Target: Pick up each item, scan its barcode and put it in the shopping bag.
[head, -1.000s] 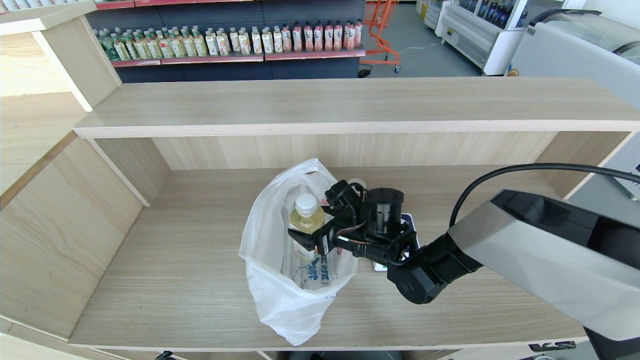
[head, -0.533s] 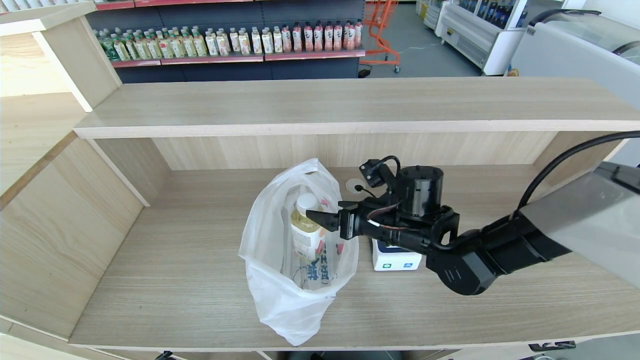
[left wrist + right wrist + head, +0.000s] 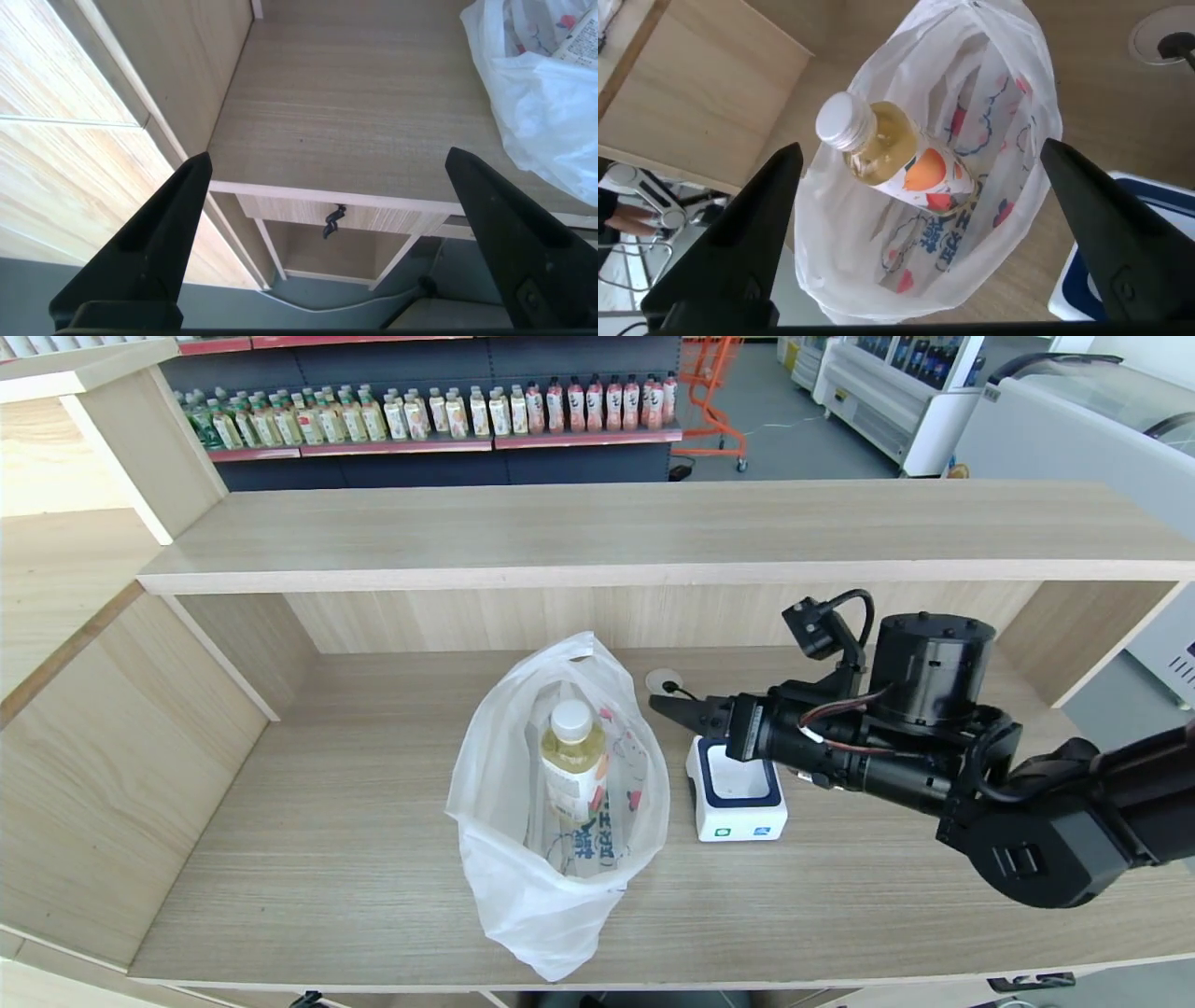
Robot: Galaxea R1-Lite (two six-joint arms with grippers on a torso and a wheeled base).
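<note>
Fingers (image 3: pixel 168 233) of the left hand (image 3: pixel 327 161) stand wide apart with nothing between them. That hand hangs off the near edge of the pale wood-grain desk (image 3: pixel 327 859), at about 7 o'clock from the bag, probably parked there to keep out of the other arm's way.

Next comes the thin white plastic shopping bag (image 3: pixel 560 859), close to the desk's front edge, its mouth gaping upward so that goods can be dropped straight in. Inside it a clear bottle (image 3: pixel 571 756) of pale yellow drink with a white cap stands nearly upright, cap up, propped by the bag's walls. This item looks scanned and bagged.

At 3 o'clock from the bag, just beside it, sits a small white box scanner (image 3: pixel 738 789) with a blue-rimmed window facing up. It seems set there so the path from scan to bag is short.

Above the scanner's far side, the right hand (image 3: pixel 677 709) hovers level, pointing toward the bag, spread wide and empty, having no load to keep hold of.

At 1 o'clock from the bag lies a round grey cable grommet (image 3: pixel 664 681) in the desk top. Farther off a red store shelf (image 3: pixel 420 446) carries rows of drinks.
</note>
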